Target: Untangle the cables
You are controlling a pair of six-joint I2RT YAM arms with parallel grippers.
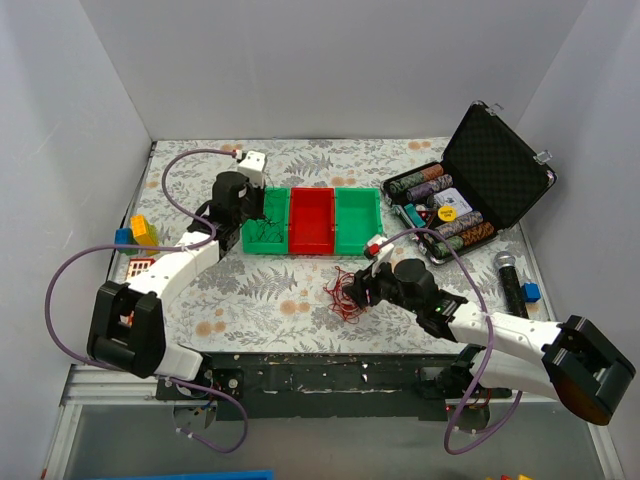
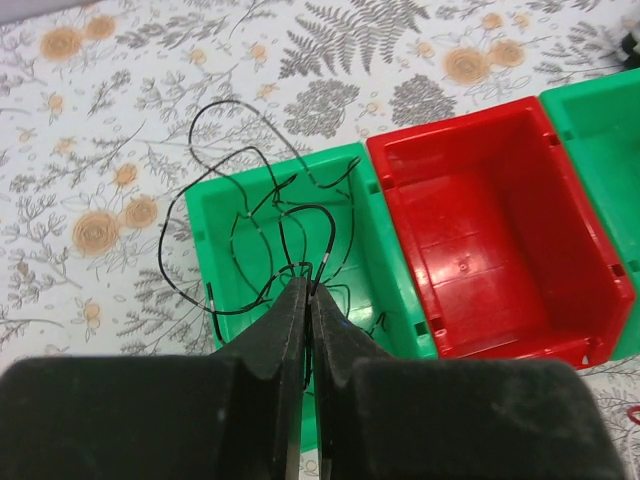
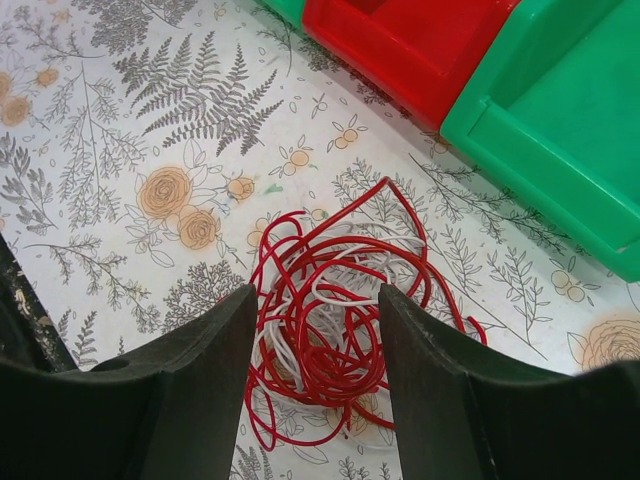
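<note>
The sorting looks partly done. The left gripper (image 2: 308, 292) is pinched tight on a black cable (image 2: 283, 240), whose loops hang just ahead of its fingertips, some over the green bin (image 2: 203, 260) below and some spilling past the bin's far rim above the tablecloth. The red bin (image 2: 470, 230) lies to that gripper's right. The right gripper (image 3: 315, 300) stands half open, with the clump of red and white cables (image 3: 340, 310) on the table below its two fingers and holding nothing yet.

The likely next move is for the left gripper to let go so the black cable drops into the bin. The right gripper needs to close on one red strand, not the whole knot.

It is hard to tell how many white cables run through the red ones, or where any strand ends. The near part of the clump is cut off by the fingers. Whether the fingertips touch the table cannot be made out.
</note>
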